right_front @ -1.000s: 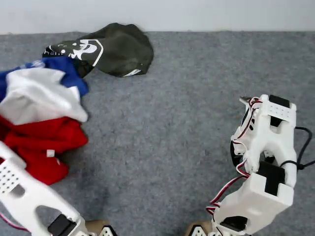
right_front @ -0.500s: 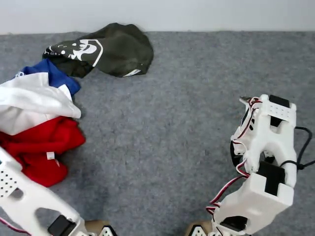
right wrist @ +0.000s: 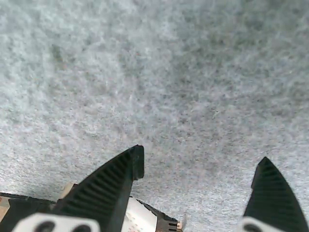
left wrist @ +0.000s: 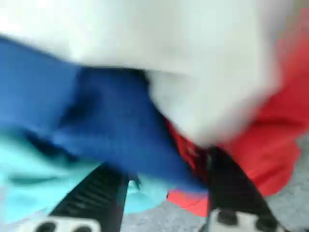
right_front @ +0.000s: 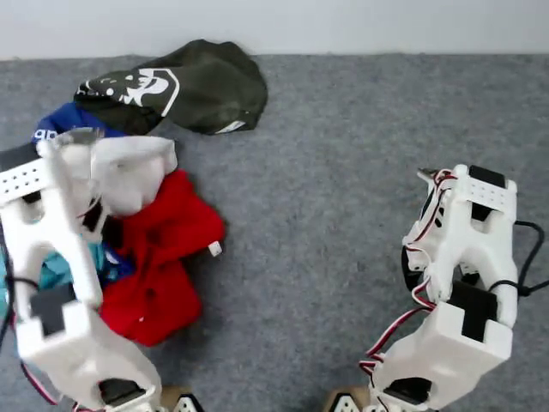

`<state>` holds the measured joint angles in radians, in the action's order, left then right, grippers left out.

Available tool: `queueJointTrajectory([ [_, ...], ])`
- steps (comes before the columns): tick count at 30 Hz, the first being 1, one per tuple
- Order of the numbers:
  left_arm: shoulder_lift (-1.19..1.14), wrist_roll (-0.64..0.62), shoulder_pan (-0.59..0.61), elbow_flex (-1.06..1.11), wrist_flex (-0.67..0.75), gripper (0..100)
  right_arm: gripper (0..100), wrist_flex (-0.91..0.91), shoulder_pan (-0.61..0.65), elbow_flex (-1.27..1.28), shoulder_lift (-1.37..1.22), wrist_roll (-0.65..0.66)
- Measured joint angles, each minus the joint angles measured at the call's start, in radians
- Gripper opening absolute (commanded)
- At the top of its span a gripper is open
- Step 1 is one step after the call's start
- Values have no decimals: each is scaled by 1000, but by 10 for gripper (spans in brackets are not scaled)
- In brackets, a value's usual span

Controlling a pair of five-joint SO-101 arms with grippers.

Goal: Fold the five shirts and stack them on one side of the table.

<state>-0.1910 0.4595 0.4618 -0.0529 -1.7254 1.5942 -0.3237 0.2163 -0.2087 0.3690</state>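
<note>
Left tool [left wrist: 161,163] parted over blue shirt [left wrist: 106,116], right tool [right wrist: 202,157] parted — over grey mat [right wrist: 169,72]

Red shirt [right_front: 167,257], white shirt [right_front: 129,172], blue shirt [right_front: 64,120], teal shirt [left wrist: 29,186], dark olive shirt [right_front: 206,86] with white print; table [right_front: 334,172] mottled grey.

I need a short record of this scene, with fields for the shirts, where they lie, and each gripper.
shirts: five, all crumpled, none folded
pile at left: white shirt, red shirt, blue shirt, teal shirt
by far wall: dark green shirt
left gripper: open, at the pile
right gripper: open, above bare grey mat
</note>
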Motion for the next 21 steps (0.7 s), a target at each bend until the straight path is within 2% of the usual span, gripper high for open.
queueJointTrajectory([
  [4, 201, 6, -38, 6, -6, 231, 358, 0, 0, 0, 0, 0],
  [13, 474, 12, -32, 6, -9, 229, 358, 0, 0, 0, 0, 0],
  [17, 562, 12, -35, 21, 101, 229, 358, 0, 0, 0, 0, 0],
  [21, 572, -17, -84, 95, 298, 229, 358, 0, 0, 0, 0, 0],
])
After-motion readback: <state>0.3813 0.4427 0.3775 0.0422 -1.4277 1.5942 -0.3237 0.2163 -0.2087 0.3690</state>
